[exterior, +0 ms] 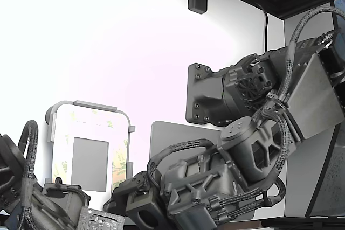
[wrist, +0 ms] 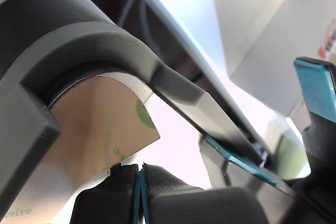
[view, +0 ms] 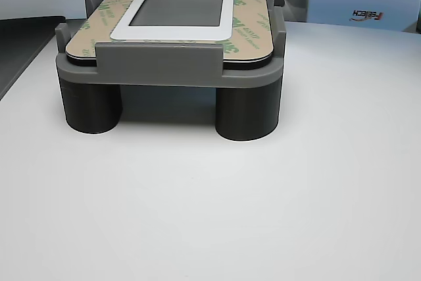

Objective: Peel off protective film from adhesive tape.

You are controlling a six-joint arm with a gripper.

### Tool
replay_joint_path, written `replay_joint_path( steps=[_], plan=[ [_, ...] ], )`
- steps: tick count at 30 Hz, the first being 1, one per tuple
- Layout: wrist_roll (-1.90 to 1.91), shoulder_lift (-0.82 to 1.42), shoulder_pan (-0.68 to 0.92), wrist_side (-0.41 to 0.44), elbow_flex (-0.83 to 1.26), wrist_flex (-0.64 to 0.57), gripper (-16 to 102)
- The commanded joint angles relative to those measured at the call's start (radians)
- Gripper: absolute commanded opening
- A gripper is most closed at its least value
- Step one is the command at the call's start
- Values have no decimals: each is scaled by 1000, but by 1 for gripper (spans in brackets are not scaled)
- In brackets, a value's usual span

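The gripper [wrist: 140, 179] has its two dark fingertips [wrist: 163, 182] pressed together, their blue pads meeting in a thin line with no gap showing. A little beyond that seam sits the corner of the protective film [wrist: 100, 129], the tan liner with a green mark at its edge; the film's tip is clear of the closed fingers. Just past the fingertips, the film curves up under the rounded lip of the grey fixture [wrist: 105, 40] that frames it.

Farther out, the other view shows the whole fixture [view: 171, 70] standing on two dark round legs on a white table [view: 210, 215], carrying the white panel [view: 227, 18] with its grey square [view: 174, 8] in the middle and tan 3M strips [view: 247, 24] along the sides. The arm's dark parts crowd the fixture's far edge there.

In the exterior view the arm [exterior: 215, 181] reaches low beside the panel [exterior: 89, 149], the gripper itself hidden.
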Motion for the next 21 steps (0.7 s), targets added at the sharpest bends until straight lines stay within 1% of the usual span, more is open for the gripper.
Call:
replay_joint_path(
  steps=[1,5,21],
  plan=[
    [0,34,-8,2,-15,-2,-11],
    [0,40,-8,2,-11,3,-11],
    [-17,52,-17,-11,43,-49,-11]
  ],
)
